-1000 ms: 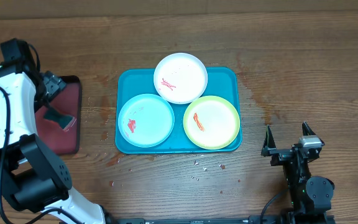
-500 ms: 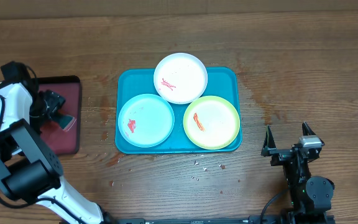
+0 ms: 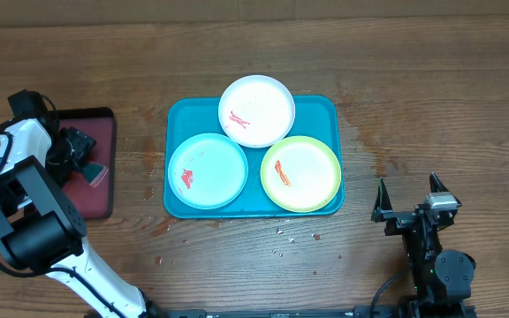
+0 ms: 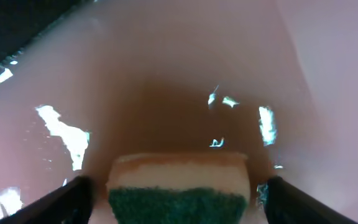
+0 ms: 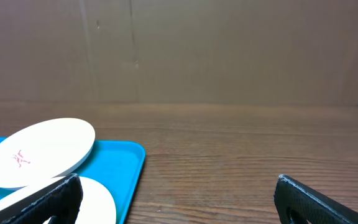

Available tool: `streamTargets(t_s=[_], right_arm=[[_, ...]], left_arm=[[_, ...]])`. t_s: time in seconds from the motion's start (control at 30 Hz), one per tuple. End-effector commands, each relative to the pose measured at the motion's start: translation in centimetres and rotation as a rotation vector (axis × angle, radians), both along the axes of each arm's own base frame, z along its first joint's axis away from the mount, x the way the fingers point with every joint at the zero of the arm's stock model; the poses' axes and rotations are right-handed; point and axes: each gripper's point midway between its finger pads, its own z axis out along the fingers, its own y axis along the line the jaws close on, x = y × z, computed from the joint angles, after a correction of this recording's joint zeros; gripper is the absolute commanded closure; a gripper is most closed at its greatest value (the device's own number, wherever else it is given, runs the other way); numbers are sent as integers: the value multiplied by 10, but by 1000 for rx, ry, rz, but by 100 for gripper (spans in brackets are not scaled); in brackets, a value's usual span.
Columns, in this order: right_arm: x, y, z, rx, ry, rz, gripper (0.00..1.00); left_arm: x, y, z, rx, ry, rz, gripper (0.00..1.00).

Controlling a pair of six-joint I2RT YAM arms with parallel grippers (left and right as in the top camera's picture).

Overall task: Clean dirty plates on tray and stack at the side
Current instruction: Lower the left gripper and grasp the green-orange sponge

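— Now that our left gripper (image 3: 76,150) has come down over the red tray (image 3: 95,201) by the table's (image 3: 431,79) left edge, where do we stand?

— A second ago we were higher and further toward the far edge. Now we sit right over the sponge (image 4: 178,186), and the jaws have begun to narrow.

— Do we have hold of it?

— Not yet, as we read it. From the wrist, the sponge lies between our fingers, green side toward us, with a gap on either side. So the jaws are open around it and grip nothing.

— And the right gripper (image 3: 406,190)?

— It is parked at the table's near edge on the right, jaws wide, empty, just as it was.

— The plates?

— None has moved. All three sit on the tray (image 3: 325,110) mid-table. The white plate (image 3: 256,110) is at its far edge, overhanging the rim. The blue plate (image 3: 208,170) is in the near-left corner and the green plate (image 3: 300,173) in the near-right corner. Each carries red-orange smears (image 3: 237,117).

— So what does this mean for the job?

— We judge that cleaning has not begun and nothing is stacked. We are at the first step, picking up the sponge. Closing fully should secure it, and the blue plate would be our nearest reach afterwards.
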Motion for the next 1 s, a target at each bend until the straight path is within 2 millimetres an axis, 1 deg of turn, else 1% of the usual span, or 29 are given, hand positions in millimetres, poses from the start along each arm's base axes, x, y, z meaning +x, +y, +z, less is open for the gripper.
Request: streamTargets(t_s=[0.0, 0.07, 0.1, 0.13, 0.17, 0.2, 0.33, 0.37, 0.4, 0.43, 0.47, 0.6, 0.73, 0.77, 0.8, 0.9, 0.93, 0.97], right_arm=[[0, -1, -1, -4, -6, -5, 0], [0, -1, -1, -4, -6, -5, 0], [0, -1, -1, -4, -6, -5, 0], [0, -1, -1, -4, -6, -5, 0], [0, -1, -1, -4, -6, -5, 0], [0, -1, -1, -4, -6, -5, 0], [0, -1, -1, -4, -6, -5, 0], [0, -1, -1, -4, -6, -5, 0], [0, -1, -1, -4, -6, -5, 0], [0, -1, -1, -4, -6, -5, 0], [0, -1, -1, -4, -6, -5, 0], [0, -1, -1, -4, -6, -5, 0], [0, -1, -1, -4, -6, -5, 0], [0, -1, -1, -4, -6, -5, 0], [0, -1, -1, -4, -6, -5, 0], [0, -1, -1, -4, -6, -5, 0], [0, -1, -1, -4, -6, -5, 0], [0, -1, -1, -4, -6, -5, 0]], left_arm=[[-5, -8, -24, -43, 47, -18, 27], [-6, -8, -25, -44, 53, -26, 45], [-7, -8, -25, -43, 56, -30, 59], [-7, -8, -25, -42, 57, -35, 70], [-7, -8, -25, -42, 58, -36, 85], [-8, -9, -25, -44, 61, -36, 95], [-15, -13, -26, -60, 88, -35, 95], [-17, -14, -26, -68, 96, -35, 81], [-20, -17, -26, -78, 109, -36, 51], [-23, -21, -27, -100, 120, -38, 20], [-26, -26, -27, -121, 130, -39, 1], [-44, -46, -26, -218, 193, -39, 0], [-54, -55, -24, -261, 230, -36, 1], [-55, -55, -24, -263, 233, -36, 17], [-55, -55, -24, -262, 233, -37, 40], [-54, -55, -24, -260, 230, -36, 86], [-53, -54, -24, -256, 227, -37, 93], [-52, -52, -25, -245, 226, -37, 96]])
